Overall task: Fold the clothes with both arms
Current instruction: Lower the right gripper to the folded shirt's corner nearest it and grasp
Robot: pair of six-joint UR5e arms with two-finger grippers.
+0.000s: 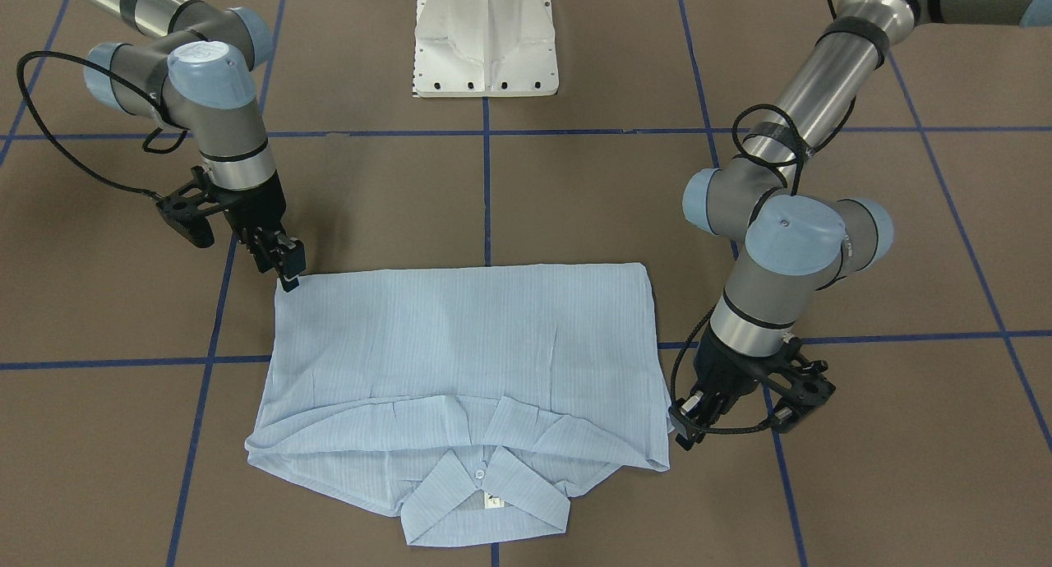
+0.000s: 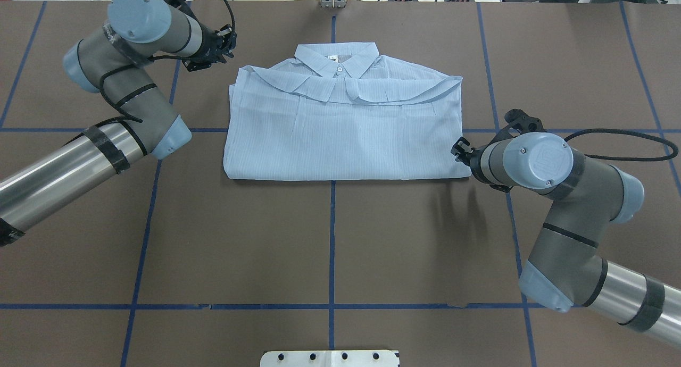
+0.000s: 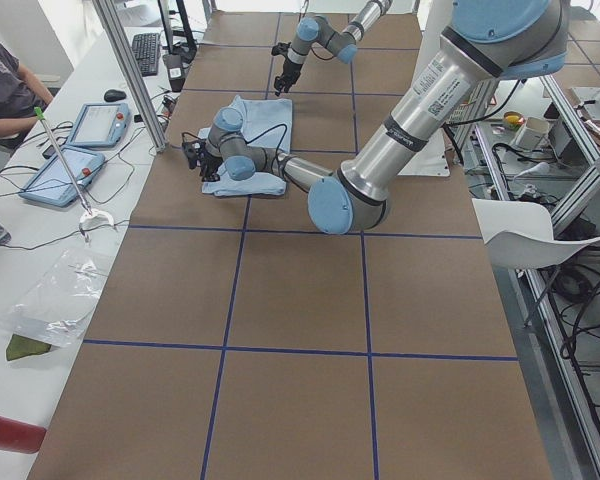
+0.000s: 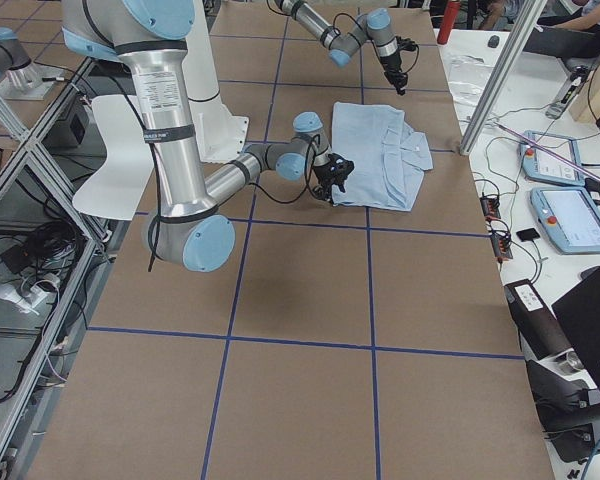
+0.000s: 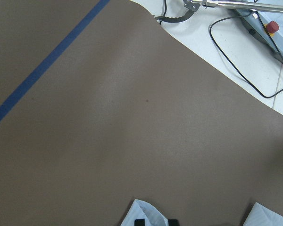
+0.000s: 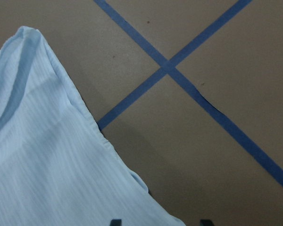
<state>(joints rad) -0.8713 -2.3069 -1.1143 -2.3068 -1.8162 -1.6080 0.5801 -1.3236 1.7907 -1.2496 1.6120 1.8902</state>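
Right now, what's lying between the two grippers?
The folded shirt, nothing else. The overhead view shows it: left gripper by its far collar-side corner, right gripper at the diagonally opposite near corner.

1. one shirt (image 1: 460,345), pale blue and folded.
2. one white button (image 1: 481,472) showing at its collar, and one neck label (image 1: 494,500).
3. two robot arms: the left arm (image 1: 789,238) and the right arm (image 1: 214,82).
4. two black grippers, one on each arm: the left gripper (image 1: 684,429) and the right gripper (image 1: 289,281).
5. one white pedestal base (image 1: 485,41).
6. two tablet-like pendants (image 3: 105,122) (image 3: 62,172) on the side bench.
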